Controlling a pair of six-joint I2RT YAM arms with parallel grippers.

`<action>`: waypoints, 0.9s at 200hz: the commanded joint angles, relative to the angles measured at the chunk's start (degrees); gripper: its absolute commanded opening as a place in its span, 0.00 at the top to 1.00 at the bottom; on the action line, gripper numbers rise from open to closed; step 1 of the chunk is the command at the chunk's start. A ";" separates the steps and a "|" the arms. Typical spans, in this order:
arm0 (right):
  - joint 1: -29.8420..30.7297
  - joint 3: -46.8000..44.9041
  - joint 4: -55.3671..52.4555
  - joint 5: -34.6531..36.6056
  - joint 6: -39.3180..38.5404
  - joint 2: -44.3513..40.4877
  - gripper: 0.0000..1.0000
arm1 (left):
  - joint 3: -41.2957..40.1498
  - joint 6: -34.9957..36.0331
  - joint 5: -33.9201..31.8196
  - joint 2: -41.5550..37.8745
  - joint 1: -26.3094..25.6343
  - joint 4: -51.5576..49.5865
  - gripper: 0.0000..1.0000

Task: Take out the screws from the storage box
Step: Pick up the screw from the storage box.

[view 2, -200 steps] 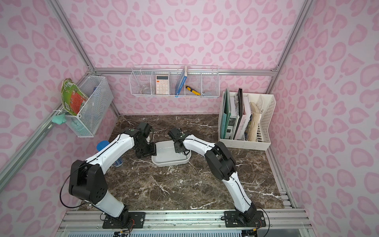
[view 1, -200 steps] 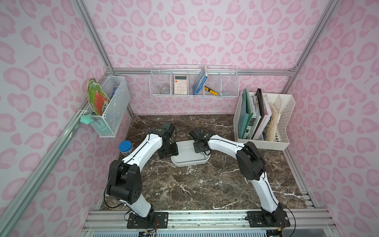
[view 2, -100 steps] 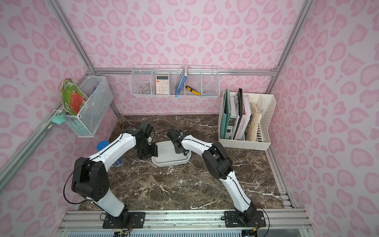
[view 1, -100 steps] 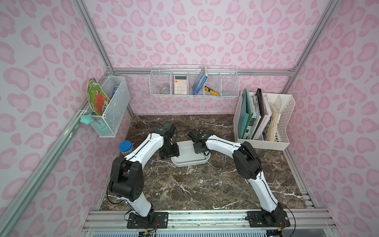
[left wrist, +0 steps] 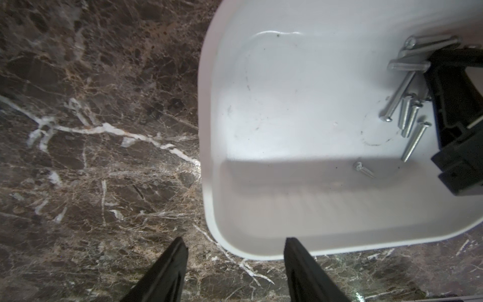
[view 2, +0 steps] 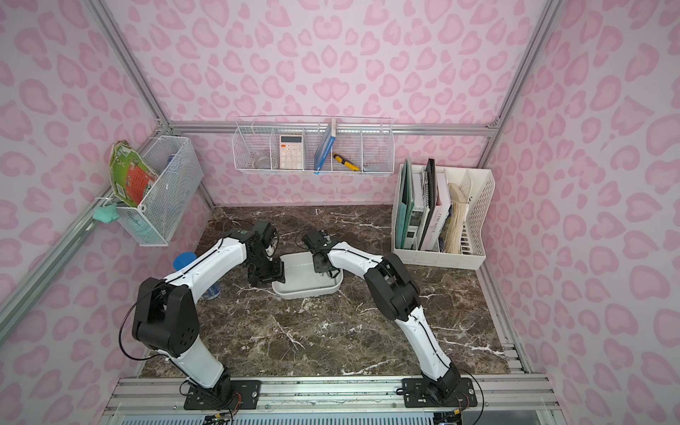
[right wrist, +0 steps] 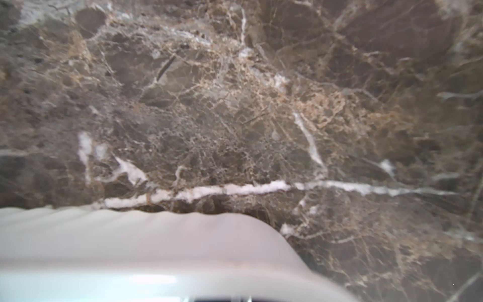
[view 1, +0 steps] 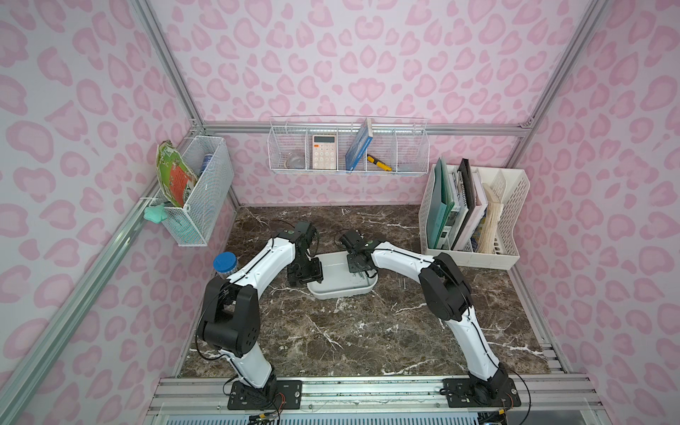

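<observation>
The white box [left wrist: 209, 183] is smooth plastic with round corners. It sits on the brown marble table [left wrist: 104, 130]. About seven thin, shiny metal screws [left wrist: 414, 123] lie at one end of it. The left gripper [left wrist: 234, 241] is spread wide at a box corner. The right gripper [view 1: 358, 268] dips in by the screws, but its grip cannot be told.

Right hand [left wrist: 435, 72] partly hides screws [left wrist: 407, 115]; grip unclear.
</observation>
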 commanded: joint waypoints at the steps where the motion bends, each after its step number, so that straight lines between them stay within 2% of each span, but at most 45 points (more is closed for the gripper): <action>1: -0.55 -1.60 -4.58 -3.25 0.61 0.57 0.80 | 0.41 0.09 0.20 0.10 0.02 -1.01 0.36; 35: -0.72 -2.34 -4.59 -3.90 0.92 0.48 0.81 | 0.41 0.01 -0.10 0.09 0.02 -1.01 0.36; 89: -0.30 -1.71 -5.17 -1.25 1.16 -0.42 0.92 | 0.58 -0.08 -0.68 0.45 0.00 -1.25 0.36; 180: -0.01 -2.27 -1.73 -2.19 1.70 -5.74 0.92 | 0.77 0.27 1.33 3.48 0.02 -1.65 0.36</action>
